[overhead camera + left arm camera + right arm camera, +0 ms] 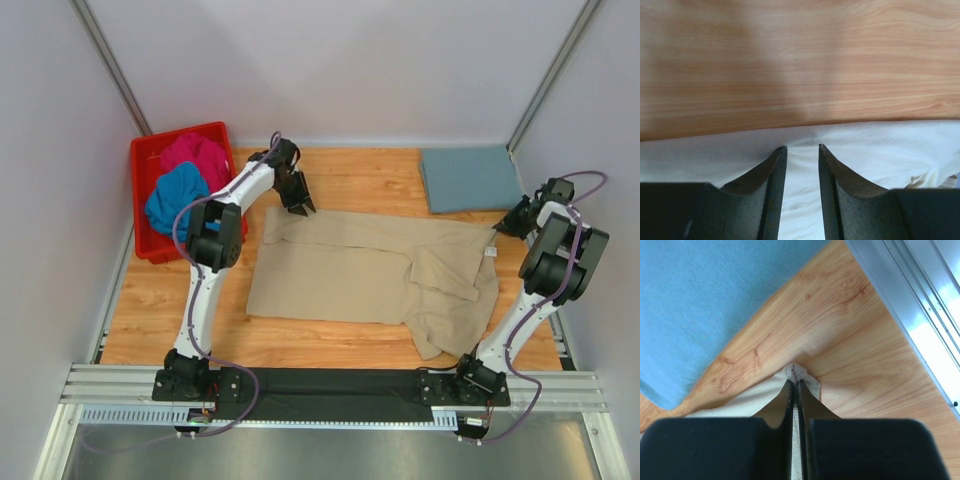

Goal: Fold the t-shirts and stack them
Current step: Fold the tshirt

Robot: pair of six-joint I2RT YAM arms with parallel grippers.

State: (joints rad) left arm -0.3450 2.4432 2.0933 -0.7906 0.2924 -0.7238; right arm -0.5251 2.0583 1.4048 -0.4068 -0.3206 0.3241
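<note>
Wooden table (350, 170) bears red bin (152, 250) holding magenta t-shirt (195, 152), probably blue t-shirt (175, 200).

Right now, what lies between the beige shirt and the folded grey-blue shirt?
Only a strip of bare wooden table; the beige shirt and grey-blue shirt lie apart. The top view and right wrist view both show it.

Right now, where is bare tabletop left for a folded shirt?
Bare wood: the back strip between red bin and folded grey-blue t-shirt; the near-left corner around the left arm. Crowded: beige t-shirt covers centre and right.
</note>
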